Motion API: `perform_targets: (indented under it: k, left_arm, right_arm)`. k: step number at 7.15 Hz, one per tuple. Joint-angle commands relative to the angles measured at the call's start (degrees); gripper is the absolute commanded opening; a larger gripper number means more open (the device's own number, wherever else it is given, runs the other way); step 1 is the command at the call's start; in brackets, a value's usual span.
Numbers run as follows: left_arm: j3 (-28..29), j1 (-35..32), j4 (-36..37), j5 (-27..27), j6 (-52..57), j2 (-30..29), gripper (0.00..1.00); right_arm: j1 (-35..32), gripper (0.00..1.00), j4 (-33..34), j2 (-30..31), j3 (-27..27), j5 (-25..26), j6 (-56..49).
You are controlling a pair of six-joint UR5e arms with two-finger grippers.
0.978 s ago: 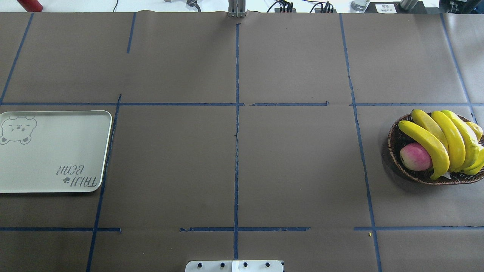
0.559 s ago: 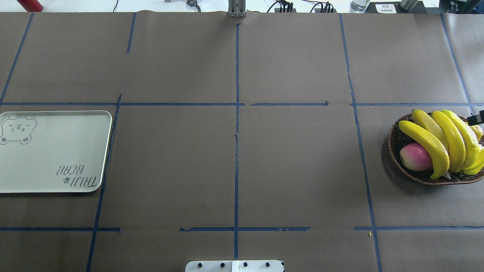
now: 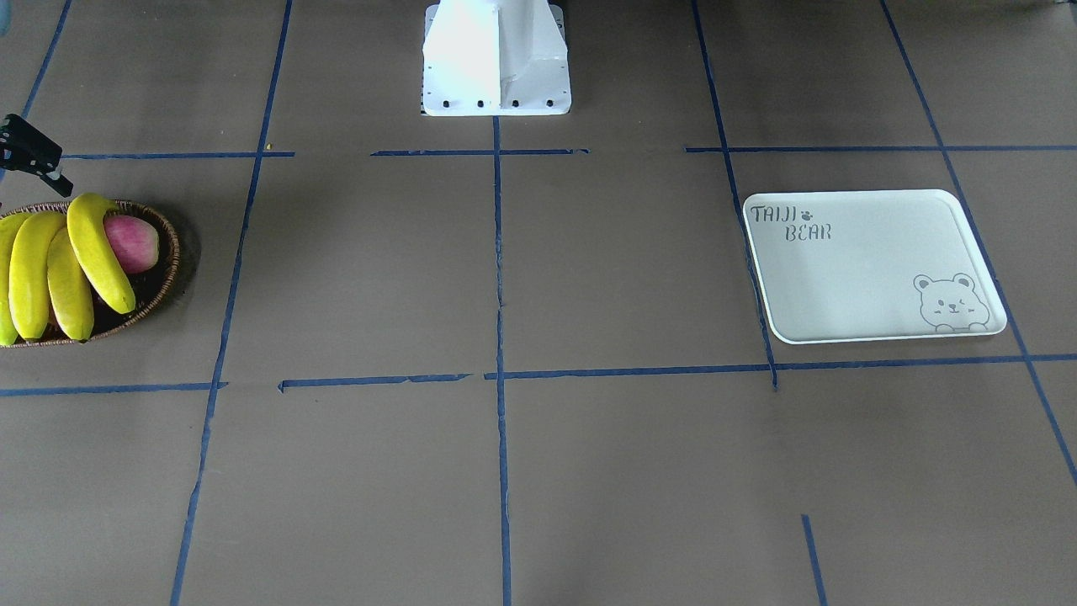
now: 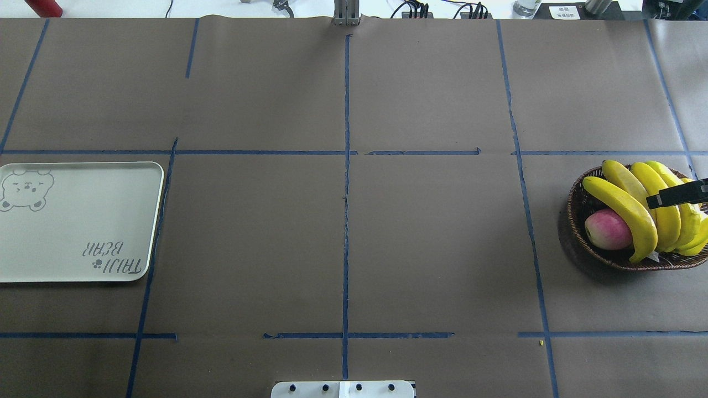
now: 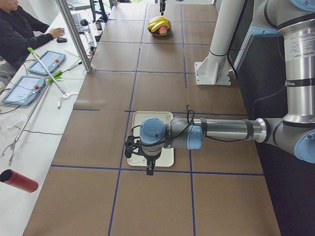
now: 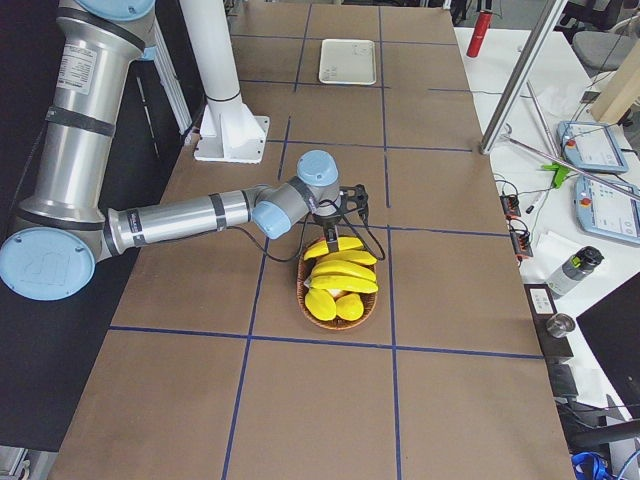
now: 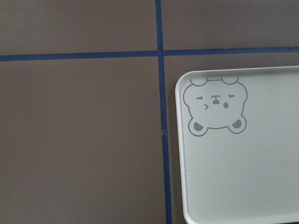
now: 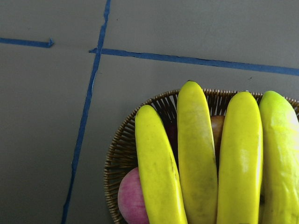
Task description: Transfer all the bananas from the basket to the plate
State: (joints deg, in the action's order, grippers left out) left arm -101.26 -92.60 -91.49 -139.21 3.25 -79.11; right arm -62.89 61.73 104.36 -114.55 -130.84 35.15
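The table [image 4: 431, 249] is covered with brown paper and divided by blue tape lines [image 4: 346, 221]. Most of it is bare, so there is much free room between the two ends. Along one side stands a white desk [image 5: 29, 128] with tablets [image 5: 47, 61] and a red cylinder [image 5: 18, 180], and a person [image 5: 19, 29] sits there, well apart from the work area.

The bananas [image 4: 628, 210] lie side by side in the wicker basket [image 4: 575, 213] at the robot's right end, over a pink-red apple [image 4: 607, 229]. The wrist view shows four of them, and their ends pass over the rim. The white bear plate [image 4: 77, 221] is at the opposite end and has nothing on it, so I judge that no banana is moved yet.

The right gripper [image 4: 677, 194] hangs over the bananas. Only a part of it is in view, and I cannot tell if the fingers are wide or narrow. The left gripper [image 5: 149, 168] hovers near the plate's edge, and its fingers also I cannot read.

The bananas look light, rather stiff, and smooth, maybe a little slippery. I think the best hold is across the middle of the outermost banana, next to the apple, because its side is free. A grip near a tip may let it turn or slide. The neighbours touch it and may shift when it is lifted.
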Motion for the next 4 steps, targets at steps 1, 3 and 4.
perform_targets:
  k: [1, 3, 4]
  left_arm:
    - [0.01, -0.04, 0.00, -0.01, 0.18, 0.01, 1.00]
    - [0.01, -0.04, 0.00, -0.01, 0.27, 0.01, 1.00]
    - [0.01, -0.12, 0.00, -0.01, 0.18, 0.01, 1.00]
  right_arm:
    - [4.16, 0.99, -0.03, -0.03, 0.20, 2.07, 0.18]
    - [5.49, 0.99, -0.03, -0.29, 1.07, 2.95, 0.10]
    - [6.11, 0.98, -0.03, -0.38, 1.95, 3.92, 0.10]
